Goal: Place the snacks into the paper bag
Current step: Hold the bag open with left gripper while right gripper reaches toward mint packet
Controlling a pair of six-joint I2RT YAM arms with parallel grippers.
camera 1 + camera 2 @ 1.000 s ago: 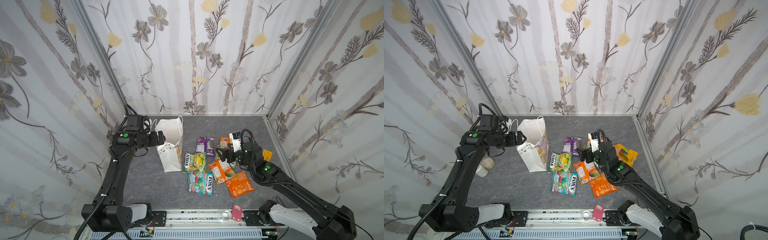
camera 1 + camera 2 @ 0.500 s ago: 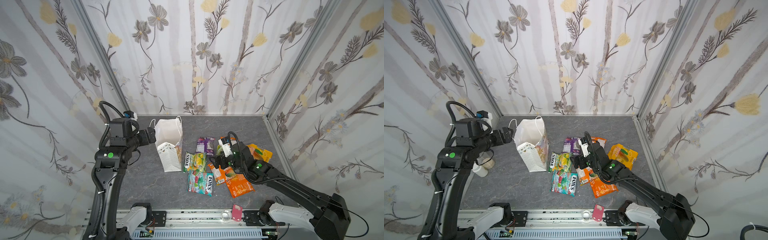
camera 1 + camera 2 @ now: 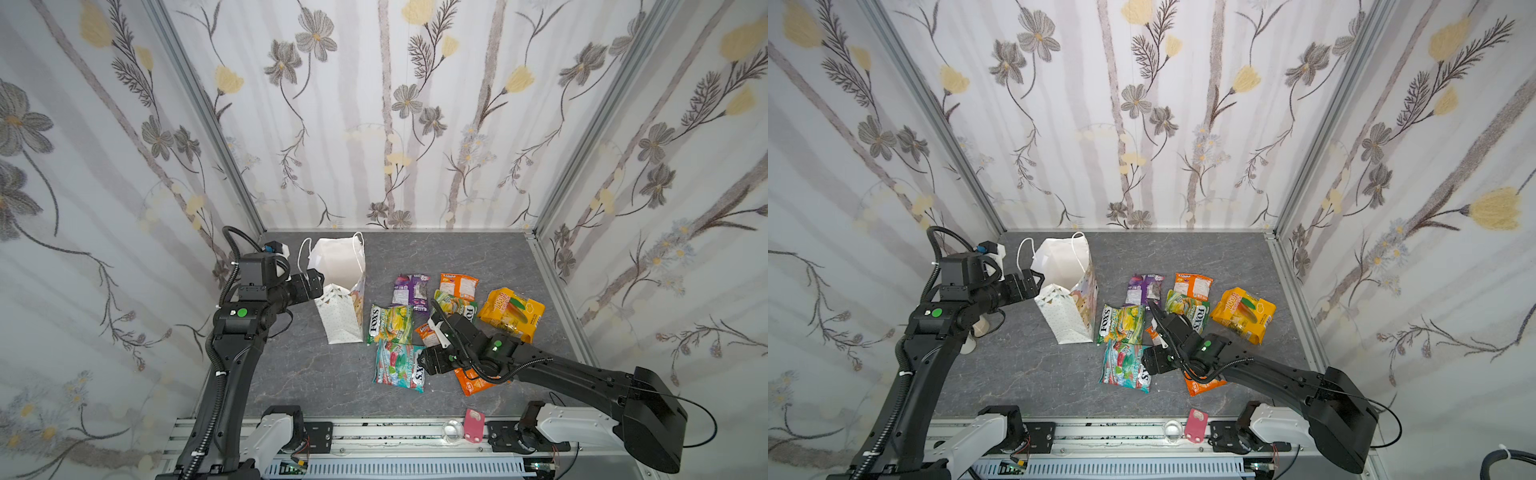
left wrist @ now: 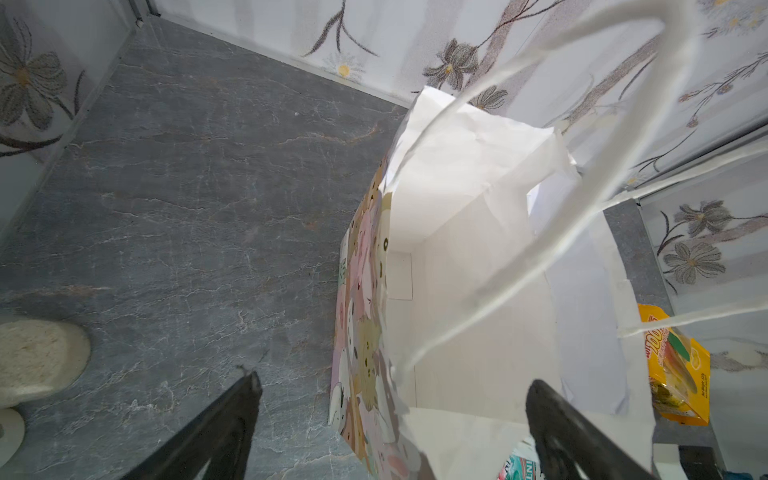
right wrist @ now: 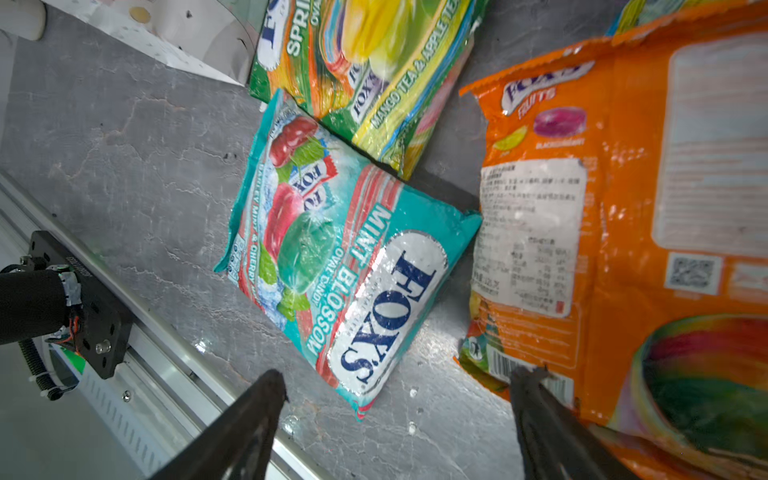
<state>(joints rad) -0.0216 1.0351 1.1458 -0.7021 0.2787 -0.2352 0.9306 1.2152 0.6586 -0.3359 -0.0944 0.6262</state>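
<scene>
1. The white paper bag (image 3: 337, 324) stands upright on the far left of the grey table (image 3: 457, 257), its mouth open.
2. The left gripper (image 4: 392, 378) is released, jaws wide, at the bag's rim.
3. The snacks lie flat to the right of the bag.
4. The right gripper (image 5: 401, 374) is released and grasps nothing. It is low over the teal FOX'S Mint Blossom packet (image 5: 340, 266), beside the orange FOX'S Fruits packet (image 5: 623, 232).

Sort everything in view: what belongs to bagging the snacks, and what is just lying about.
Belongs to the job:
paper bag; teal FOX'S Mint Blossom packet; green-yellow FOX'S mango tea packet; second green-yellow FOX'S packet; purple packet; orange FOX'S Fruits packet; far orange packet; yellow-orange packet.

Lying about:
pink tag and clear disc on the front rail; pale round object beside the left arm.
</scene>
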